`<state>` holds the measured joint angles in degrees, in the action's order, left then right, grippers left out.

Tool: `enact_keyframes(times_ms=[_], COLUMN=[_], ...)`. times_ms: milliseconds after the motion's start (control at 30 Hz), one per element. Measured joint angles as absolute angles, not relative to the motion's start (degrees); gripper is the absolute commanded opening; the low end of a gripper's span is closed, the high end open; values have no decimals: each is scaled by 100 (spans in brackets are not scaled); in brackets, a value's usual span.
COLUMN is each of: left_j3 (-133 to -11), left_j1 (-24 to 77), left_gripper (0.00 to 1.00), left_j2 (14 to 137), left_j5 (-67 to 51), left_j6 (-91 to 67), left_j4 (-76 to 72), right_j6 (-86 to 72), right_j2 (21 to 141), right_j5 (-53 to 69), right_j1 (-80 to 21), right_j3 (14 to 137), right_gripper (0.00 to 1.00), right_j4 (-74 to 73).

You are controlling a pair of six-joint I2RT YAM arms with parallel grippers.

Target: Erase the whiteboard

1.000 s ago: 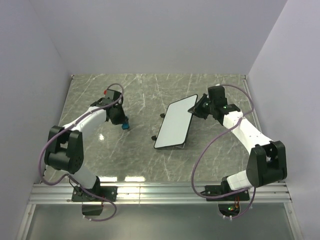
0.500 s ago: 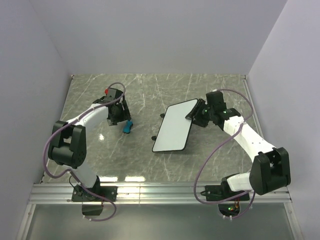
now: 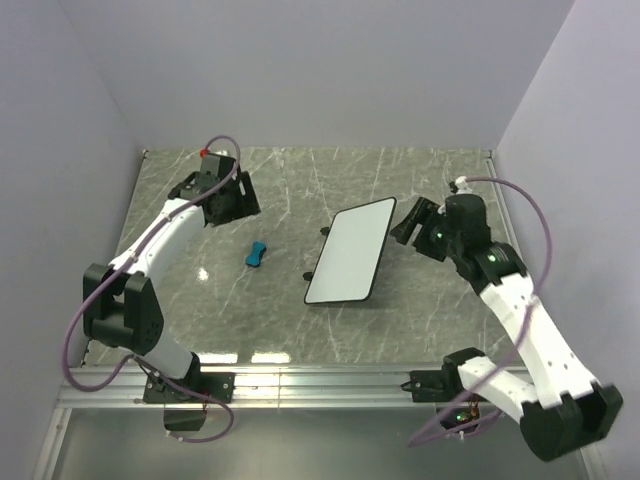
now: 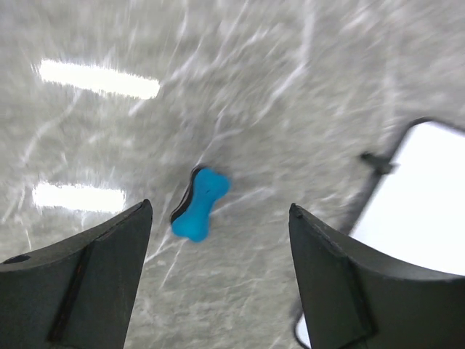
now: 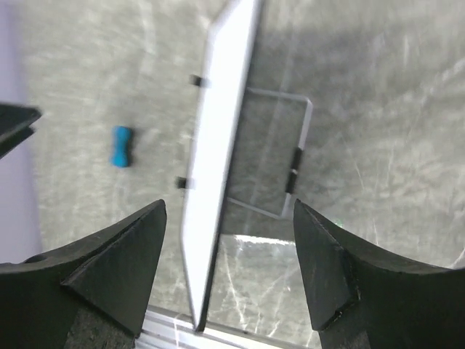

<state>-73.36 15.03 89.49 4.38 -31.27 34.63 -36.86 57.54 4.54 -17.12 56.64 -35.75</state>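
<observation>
Left pincer (image 4: 219, 212) spread, empty | right pincer (image 5: 229, 207) spread, empty | whiteboard (image 3: 350, 250): likely stiff, light, slick; propped tilted, tippy | brace far-right rim

A small blue bone-shaped eraser (image 3: 256, 253) is lying flat on the grey, white-veined marble-patterned tabletop (image 3: 270, 320), left of the middle and touching nothing else. In the left wrist view a thin black layer is showing along one of its long edges. Bright rectangular light reflections (image 3: 265, 357) are gleaming on the glossy surface near the front edge. A ribbed silver aluminium rail (image 3: 330, 385) is running along that near edge. Plain pale lavender walls (image 3: 320, 70) are enclosing the tabletop at the left, back and right.
</observation>
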Motion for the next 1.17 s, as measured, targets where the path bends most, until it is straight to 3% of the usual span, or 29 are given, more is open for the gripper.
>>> enact_keyframes(times_ms=[300,567,1167], left_j3=[-8718,-9970,-9655], left_j1=[1503,1503,1503], left_gripper=[80,79,83], left_j2=[8663,8844,8263], left_j5=[443,440,519], left_j6=[-3087,-3118,-3507], left_j4=[3601,3756,4265], right_j6=[-3315,-3103,-3170], right_j2=[3111,1865,1667], right_j5=[456,631,1175], right_j1=[-1712,-1712,-1712], right_j3=[4978,4394,4099], right_gripper=[77,80,80], right_j4=[-3680,-3922,-3979])
